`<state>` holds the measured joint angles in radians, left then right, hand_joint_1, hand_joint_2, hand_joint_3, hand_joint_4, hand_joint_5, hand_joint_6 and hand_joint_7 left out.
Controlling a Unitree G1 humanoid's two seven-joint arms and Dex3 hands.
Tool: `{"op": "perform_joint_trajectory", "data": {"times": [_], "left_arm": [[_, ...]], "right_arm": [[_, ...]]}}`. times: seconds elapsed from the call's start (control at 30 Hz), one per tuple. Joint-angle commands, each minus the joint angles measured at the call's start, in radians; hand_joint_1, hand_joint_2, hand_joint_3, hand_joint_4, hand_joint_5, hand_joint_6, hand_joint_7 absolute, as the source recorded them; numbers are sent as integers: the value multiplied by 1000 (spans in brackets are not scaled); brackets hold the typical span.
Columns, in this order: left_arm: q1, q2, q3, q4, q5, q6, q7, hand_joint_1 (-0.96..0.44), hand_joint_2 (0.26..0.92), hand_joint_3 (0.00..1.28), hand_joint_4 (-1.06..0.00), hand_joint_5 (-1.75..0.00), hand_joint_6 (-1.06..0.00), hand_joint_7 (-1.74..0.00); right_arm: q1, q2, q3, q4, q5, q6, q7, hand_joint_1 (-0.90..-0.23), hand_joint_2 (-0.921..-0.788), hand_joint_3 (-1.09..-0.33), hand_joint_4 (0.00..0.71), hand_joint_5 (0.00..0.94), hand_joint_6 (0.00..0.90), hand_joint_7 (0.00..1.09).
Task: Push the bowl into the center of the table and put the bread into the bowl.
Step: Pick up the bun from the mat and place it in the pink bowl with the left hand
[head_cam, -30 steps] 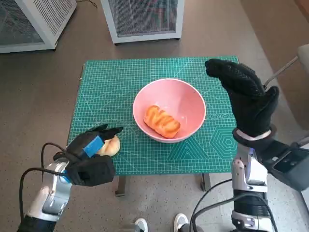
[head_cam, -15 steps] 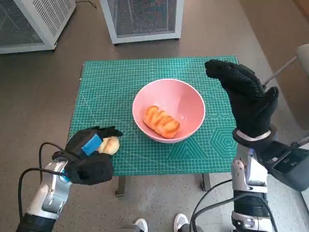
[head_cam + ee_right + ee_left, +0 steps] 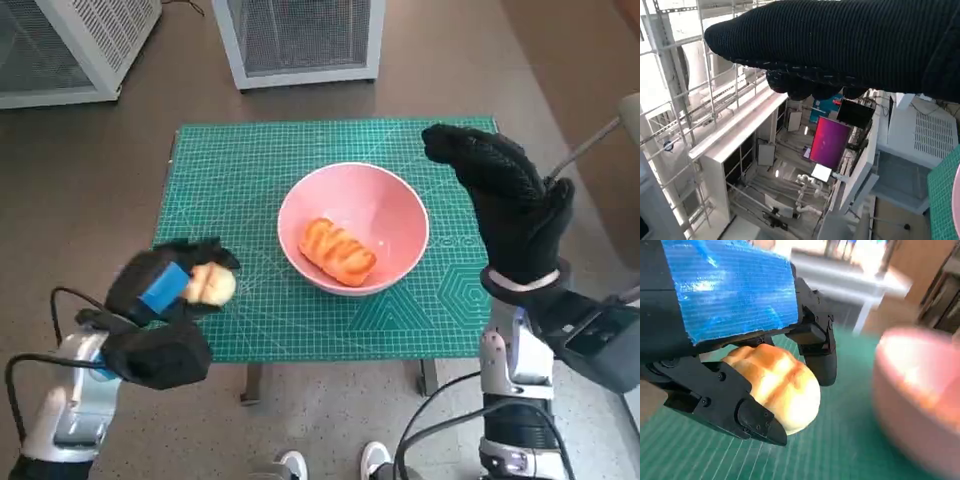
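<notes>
Lower left of the head view: left hand (image 3: 165, 300) closed round a pale bread roll (image 3: 212, 286), fingers (image 3: 816, 347) above and below it, plainly clamped in the left wrist view. Held at the near left corner of the bench (image 3: 260, 340), apparently just clear of the green mat (image 3: 240, 190).

Middle of the frame: pink bowl (image 3: 353, 228) already near the bench's center, with a glazed bread (image 3: 339, 251) inside, long axis slanting from upper left to lower right.

From the held roll, bowl up and to the right, near but apart; left hand far the nearer for the drop.

Right side: right hand (image 3: 505, 205) raised beside the bowl's right rim, gloved fingers curled over nothing, holding no object.

Probably next: carry rightward over the rim, then release.
</notes>
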<state>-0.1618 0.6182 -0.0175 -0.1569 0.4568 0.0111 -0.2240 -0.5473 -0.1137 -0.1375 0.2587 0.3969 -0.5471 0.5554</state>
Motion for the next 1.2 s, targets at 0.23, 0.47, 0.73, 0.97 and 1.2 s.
{"op": "perform_joint_trajectory", "data": {"times": [0.23,0.47,0.73,0.97,1.2], "left_arm": [[-132,-51,36,-126,-36,-8,24,2,920,74,-698,-1193,-607,-1142],[-247,-98,-14,-133,-7,-27,37,1,920,80,-692,-1211,-600,-1140],[-388,-152,-100,-85,24,-39,21,2,920,48,-747,-1137,-616,-1137],[-477,-200,-163,35,23,-67,14,2,921,70,-744,-1149,-571,-1171],[-542,-243,-202,153,13,-88,10,1,921,128,-692,-1210,-492,-1243]], "right_arm": [[8,6,9,13,3,19,5,-359,-921,-526,427,4,116,704],[10,2,7,12,9,21,10,-361,-921,-529,426,4,114,711],[14,0,0,13,14,20,16,-370,-921,-522,429,5,113,716],[20,0,-6,10,17,17,16,-380,-921,-515,437,8,114,715],[26,3,-10,7,16,14,14,-384,-921,-505,443,10,111,707]]}}
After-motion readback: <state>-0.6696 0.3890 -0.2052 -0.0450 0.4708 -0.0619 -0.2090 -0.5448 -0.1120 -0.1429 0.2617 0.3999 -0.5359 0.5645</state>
